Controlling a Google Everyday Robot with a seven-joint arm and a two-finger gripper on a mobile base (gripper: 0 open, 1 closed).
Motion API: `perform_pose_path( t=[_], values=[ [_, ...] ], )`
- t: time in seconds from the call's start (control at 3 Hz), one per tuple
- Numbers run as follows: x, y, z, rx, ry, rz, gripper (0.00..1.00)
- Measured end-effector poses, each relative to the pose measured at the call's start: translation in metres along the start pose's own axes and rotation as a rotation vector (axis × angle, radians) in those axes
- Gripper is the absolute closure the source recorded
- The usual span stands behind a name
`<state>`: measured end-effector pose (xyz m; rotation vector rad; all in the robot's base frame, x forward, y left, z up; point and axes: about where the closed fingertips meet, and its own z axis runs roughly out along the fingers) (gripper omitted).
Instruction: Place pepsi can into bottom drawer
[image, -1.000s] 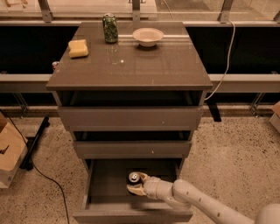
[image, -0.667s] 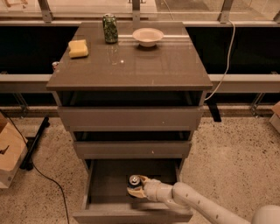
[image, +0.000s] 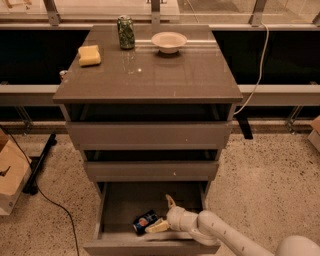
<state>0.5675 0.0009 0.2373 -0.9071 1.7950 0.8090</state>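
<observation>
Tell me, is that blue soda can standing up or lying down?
Lying on its side. The pepsi can lies flat inside the bottom drawer, its length showing, beside the open gripper.

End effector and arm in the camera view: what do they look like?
The end effector, inside the bottom drawer next to the pepsi can, has two slim cream-yellow fingers on a rounded white wrist. The arm is smooth off-white tubing with bulbous joints. No cables or markings show on it.
</observation>
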Motion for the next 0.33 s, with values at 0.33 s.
perform_pose_path(
  t=[0.33],
  values=[
    [0.0009, -0.0010, 0.0007, 0.000, 0.000, 0.001, 0.00]
  ],
)
